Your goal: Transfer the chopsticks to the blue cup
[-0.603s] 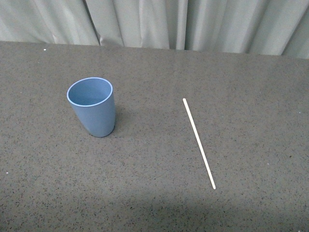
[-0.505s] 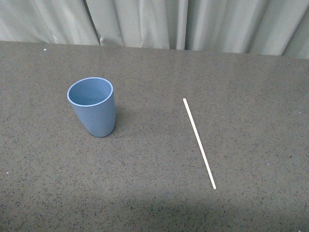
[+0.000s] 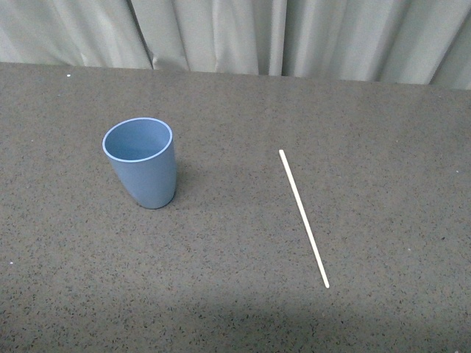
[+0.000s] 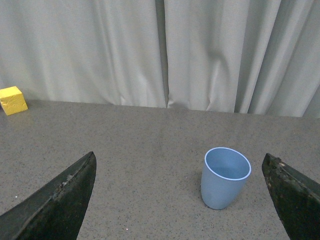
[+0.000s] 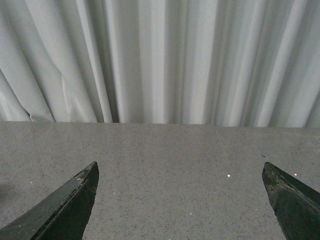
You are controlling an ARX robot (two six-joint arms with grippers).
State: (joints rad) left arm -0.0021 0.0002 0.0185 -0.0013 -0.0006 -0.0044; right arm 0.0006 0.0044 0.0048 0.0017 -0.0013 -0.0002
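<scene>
Nothing of the transfer is done yet. The chopsticks [image 3: 303,218], here 1 thin stick, lies flat on the tabletop [image 3: 221,316], well apart from the blue cup [image 3: 143,165] and to its right in the front view, set on a diagonal. The cup stands upright and nothing shows inside it. Neither arm appears in the front view.

The left pincer [image 4: 179,157] has its 2 fingers spread wide with nothing between them, and the cup stands ahead of it. The right pincer [image 5: 180,165] is spread and empty too, facing bare tabletop, with the stick out of its view. By my reading, every step is left: reaching the stick, lifting it, carrying it over and dropping it into the cup.

The stick is cream-white, straight and very slender. Lying flush on a hard surface, it will likely be awkward to pinch. The cup is light-blue plastic with a matte look, no handle, a smooth round rim and walls tapering to a narrower base. The tabletop is dark, speckled and stone-like. A pale pleated curtain [image 3: 235,37] hangs behind, and a small yellow block [image 4: 12,100] sits at its foot, well apart from the cup.
</scene>
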